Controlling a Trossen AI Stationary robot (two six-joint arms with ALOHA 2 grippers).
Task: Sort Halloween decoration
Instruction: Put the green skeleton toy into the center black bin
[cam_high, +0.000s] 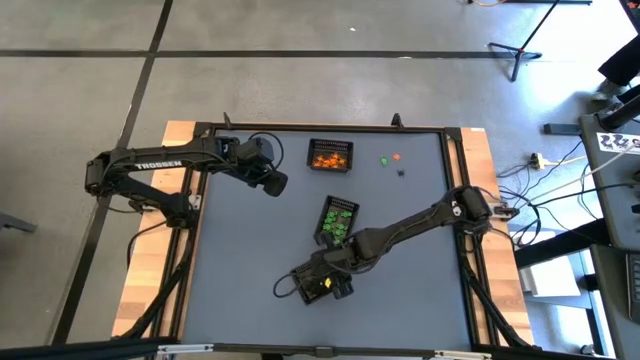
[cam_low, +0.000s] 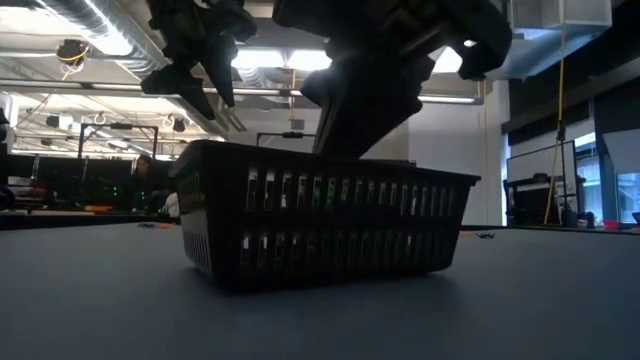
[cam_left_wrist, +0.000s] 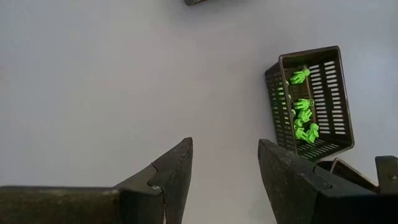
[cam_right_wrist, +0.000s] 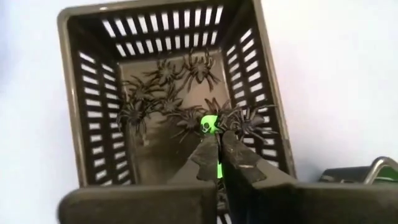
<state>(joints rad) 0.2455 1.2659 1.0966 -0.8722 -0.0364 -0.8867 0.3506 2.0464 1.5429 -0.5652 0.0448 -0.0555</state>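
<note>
A black mesh basket (cam_right_wrist: 168, 93) with several black spider trinkets (cam_right_wrist: 163, 102) stands near the table's front edge (cam_high: 322, 287). My right gripper (cam_right_wrist: 216, 138) reaches into it from above, shut on a small green trinket (cam_right_wrist: 209, 124). A second basket (cam_high: 337, 220) at mid-table holds green trinkets (cam_left_wrist: 303, 118). A third basket (cam_high: 330, 155) at the far side holds orange ones. My left gripper (cam_left_wrist: 225, 163) hangs open over bare table at the far left (cam_high: 272, 182), with nothing between its fingers. My right gripper pinches the green trinket (cam_right_wrist: 209, 126) between its two fingertips, and a green sliver (cam_right_wrist: 219, 168) shows farther back in the gap. The fingers slant down into the spider basket from the table's right. The trinket sits just above the spiders; whether it touches them I cannot tell.
Three loose trinkets lie on the mat at the far right: a green one (cam_high: 384, 159), an orange one (cam_high: 397, 156) and a black one (cam_high: 401, 172). In the low view the spider basket (cam_low: 320, 225) fills the foreground. Bare mat lies to the left and right.
</note>
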